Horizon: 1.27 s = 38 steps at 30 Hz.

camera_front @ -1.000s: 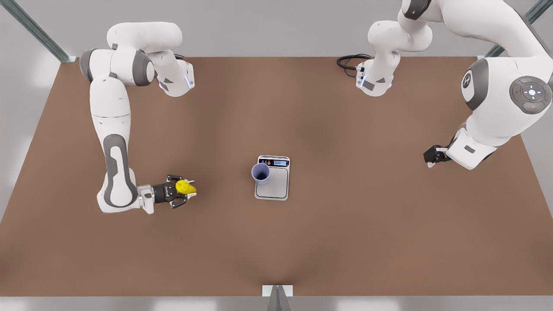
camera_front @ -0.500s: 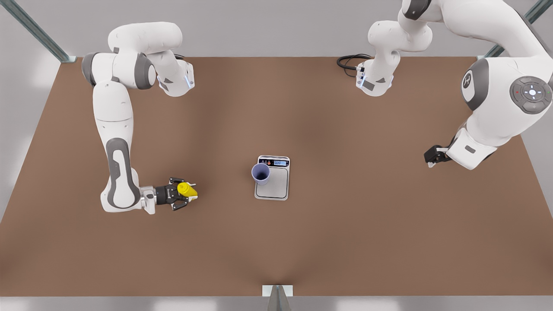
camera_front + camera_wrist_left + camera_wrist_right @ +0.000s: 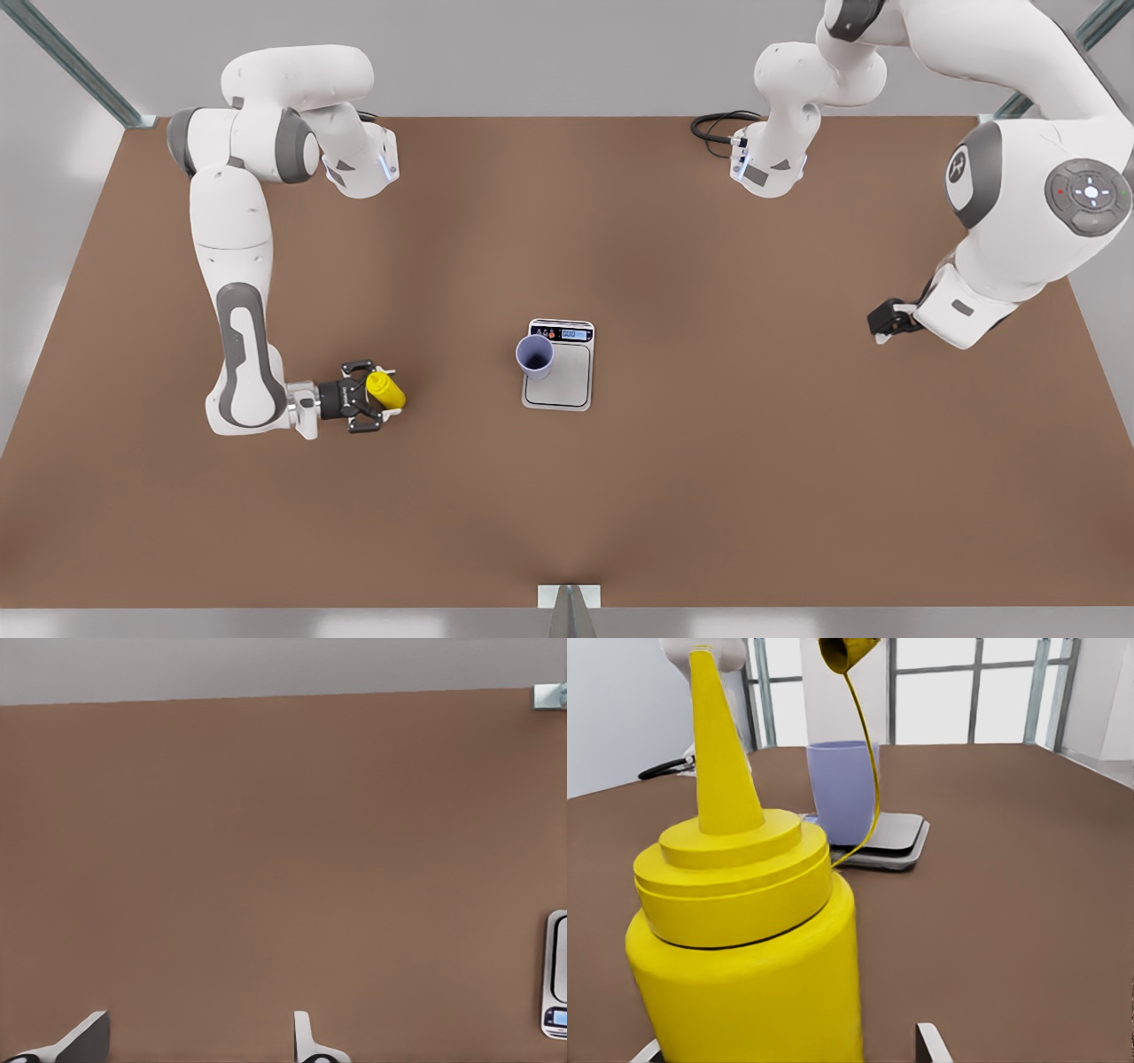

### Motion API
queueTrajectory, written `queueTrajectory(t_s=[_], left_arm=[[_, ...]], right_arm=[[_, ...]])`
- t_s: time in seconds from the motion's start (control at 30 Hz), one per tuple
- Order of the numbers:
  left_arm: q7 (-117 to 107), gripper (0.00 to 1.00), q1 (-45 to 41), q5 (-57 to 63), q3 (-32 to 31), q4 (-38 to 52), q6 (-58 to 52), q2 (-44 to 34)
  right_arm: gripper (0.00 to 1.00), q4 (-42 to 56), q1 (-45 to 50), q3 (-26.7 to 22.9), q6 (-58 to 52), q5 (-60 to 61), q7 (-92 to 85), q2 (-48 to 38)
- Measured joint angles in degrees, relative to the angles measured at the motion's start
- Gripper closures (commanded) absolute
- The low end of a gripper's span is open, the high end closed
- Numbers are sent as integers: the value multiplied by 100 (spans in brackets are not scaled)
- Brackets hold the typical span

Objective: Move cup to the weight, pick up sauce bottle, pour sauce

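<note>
Now has the sauce bottle [image 3: 386,391] between the right gripper's open fingers, wider than a second ago, well apart from the cup [image 3: 535,354] on the weight [image 3: 567,381], probably ready for lifting, with the left gripper [image 3: 881,323] waiting spread.

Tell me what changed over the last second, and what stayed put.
The right gripper, with the sauce bottle between its fingers, moved slightly forward; its forearm swung a little. The bottle's tilt shifted slightly. Unchanged: the cup on the weight, and the left gripper waiting, open, at the front view's right.
</note>
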Motion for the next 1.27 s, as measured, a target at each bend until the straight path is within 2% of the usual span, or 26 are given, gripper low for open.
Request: queueTrajectory(t_s=[0.6,0.7,0.77,0.83,0.87,0.9,1.0,1.1,1.17,1.27], left_arm=[[82,0,9,23,36,0,0,28],[97,0,10,38,41,-1,27,67],[85,0,45,45,54,0,-7,98],[89,0,54,37,58,0,-162,76],[93,0,43,33,62,0,-175,81],[89,0,45,30,63,0,-176,89],[58,0,51,17,62,0,-454,91],[60,0,79,5,132,2,-550,80],[93,0,68,6,142,5,-615,81],[88,0,72,3,142,9,-589,89]], right_arm=[[0,5,-249,-9,-105,-127,-9,-10],[0,26,-503,-9,-145,-532,-18,-19],[0,211,-808,-30,-248,-1265,28,-57],[0,853,-719,-494,-548,-2065,1820,-368],[0,1234,-536,-600,-550,-2551,3337,-585],[0,1443,-392,-603,-546,-2985,5015,-822],[0,2050,57,-666,-390,-3812,8589,-1188],[0,1067,176,-241,130,-5845,12144,-2880],[0,498,53,125,76,-6265,13935,-3922],[0,217,-34,176,61,-6267,14027,-4512]])
